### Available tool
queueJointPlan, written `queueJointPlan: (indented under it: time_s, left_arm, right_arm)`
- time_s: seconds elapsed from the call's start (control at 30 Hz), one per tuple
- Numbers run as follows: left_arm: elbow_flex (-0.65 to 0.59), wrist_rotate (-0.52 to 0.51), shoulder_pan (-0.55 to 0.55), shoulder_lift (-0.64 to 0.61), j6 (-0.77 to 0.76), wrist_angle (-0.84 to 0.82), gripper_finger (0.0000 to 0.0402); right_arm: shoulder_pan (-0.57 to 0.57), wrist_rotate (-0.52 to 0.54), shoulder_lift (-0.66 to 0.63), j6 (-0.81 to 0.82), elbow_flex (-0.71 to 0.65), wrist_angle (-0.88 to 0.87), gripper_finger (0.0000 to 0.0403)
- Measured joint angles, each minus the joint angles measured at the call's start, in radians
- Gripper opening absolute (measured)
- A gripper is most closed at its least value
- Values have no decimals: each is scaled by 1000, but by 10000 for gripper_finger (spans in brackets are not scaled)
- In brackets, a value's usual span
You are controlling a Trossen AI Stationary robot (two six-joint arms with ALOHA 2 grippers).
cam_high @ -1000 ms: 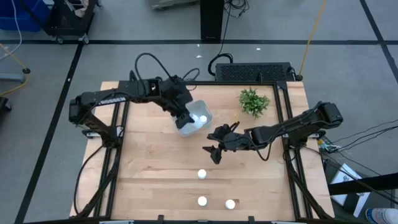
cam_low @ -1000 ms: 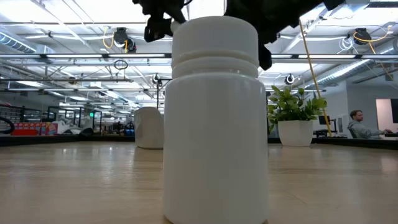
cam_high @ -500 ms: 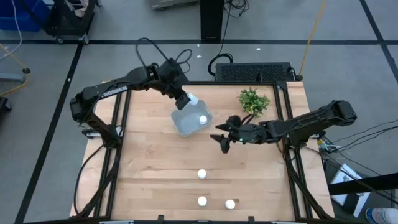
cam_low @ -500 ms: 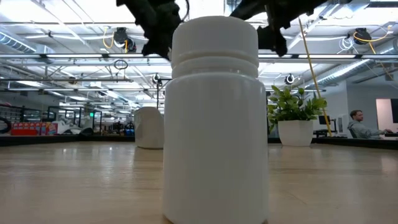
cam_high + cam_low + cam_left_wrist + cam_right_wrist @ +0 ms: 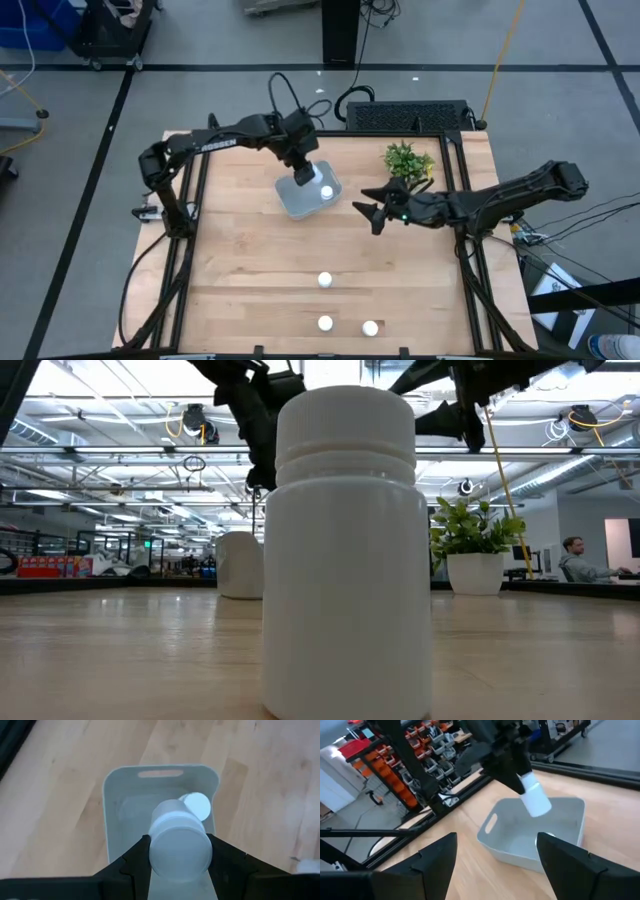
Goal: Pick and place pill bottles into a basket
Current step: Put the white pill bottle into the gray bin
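The pale blue-grey basket (image 5: 300, 203) stands on the table's far middle, with one white pill bottle (image 5: 326, 192) inside; both also show in the left wrist view, the basket (image 5: 114, 800) and the bottle (image 5: 196, 805). My left gripper (image 5: 303, 172) is over the basket, shut on another pill bottle (image 5: 177, 845). My right gripper (image 5: 372, 215) hangs open and empty to the basket's right, above the table. Three more bottles stand near the front edge: one (image 5: 324, 281), a second (image 5: 325, 323) and a third (image 5: 370, 327). My left gripper pinches the pill bottle's round side (image 5: 156, 851) between its two fingers, one on each side. The fingers come from above, slanting down. The bottle (image 5: 535, 800) sticks out below the fingers, tilted, lifted clear over the basket's inside.
A small green plant (image 5: 407, 162) stands at the far right, close behind my right arm. In the low view one bottle (image 5: 345, 550) stands right before the camera and hides much of the table. Bare wood lies between the basket and the front bottles.
My left gripper has swung from the basket's left part to its far edge, then come back a little over the basket with the bottle. My right gripper, still open, has gone toward the table's far right, away from the front bottles.
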Motion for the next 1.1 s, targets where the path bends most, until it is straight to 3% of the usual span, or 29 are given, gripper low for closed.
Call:
queueJointPlan:
  time_s: [0.3, 0.5, 0.8, 1.1]
  left_arm:
    - [23, -36, -2, 80, 81, -88, 166]
    - [111, -52, 1, 158, 144, -140, 165]
    - [293, -61, 27, 301, 187, -258, 166]
    - [310, -38, 24, 342, 192, -274, 169]
  right_arm:
    - [0, 3, 5, 6, -50, 130, 266]
    - [0, 1, 5, -20, -88, 250, 269]
    - [0, 0, 5, -21, -90, 255, 266]
    - [0, 0, 5, -21, -90, 254, 270]
